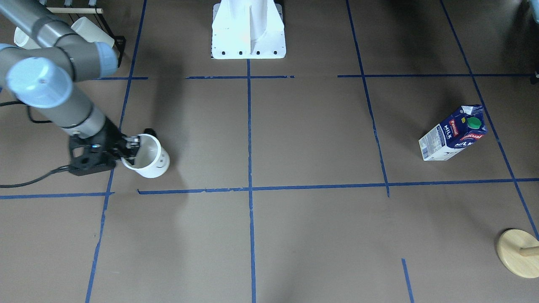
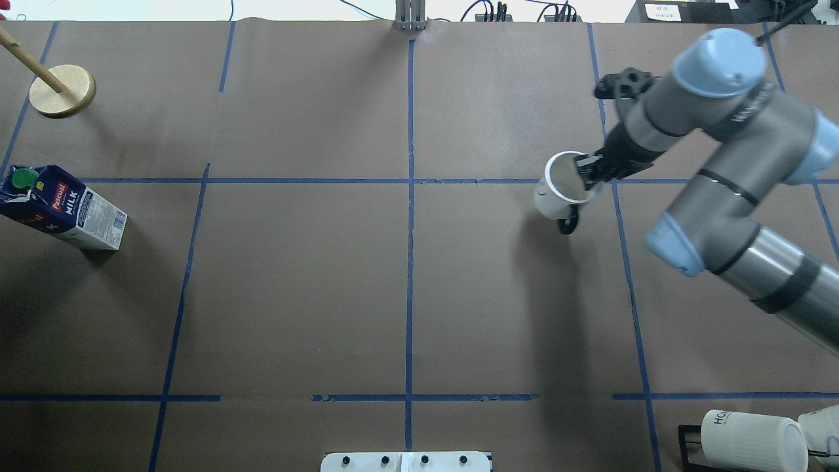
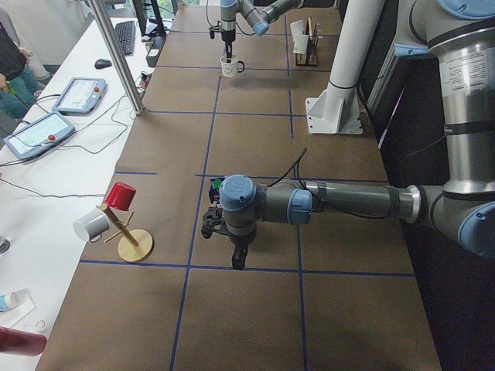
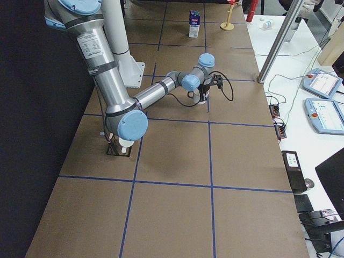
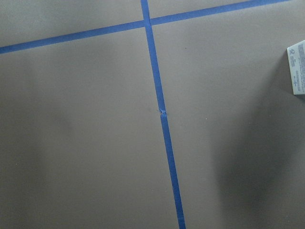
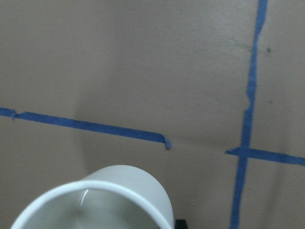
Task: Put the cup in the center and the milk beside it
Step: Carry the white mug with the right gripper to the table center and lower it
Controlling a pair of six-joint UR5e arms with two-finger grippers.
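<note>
Nearest the right wrist lens, the white rim of the cup [image 6: 133, 188] is recorded. It is gripped by the right fingers [image 2: 588, 172], which are closed across its wall at the rim. The cup is located in the grid square on the robot's right, well apart from the center [image 2: 410, 181]; whether its base is clear of the desk [image 2: 295, 288] cannot be determined. The milk [image 2: 62, 208] is found upright far out on the robot's left, untouched. The state of the left fingers [image 3: 238, 257] cannot be told, since they are shown only in a side view. The cup-carrying step is judged in hand. A sideways transfer to the crossing and an upright release are called for next.
</note>
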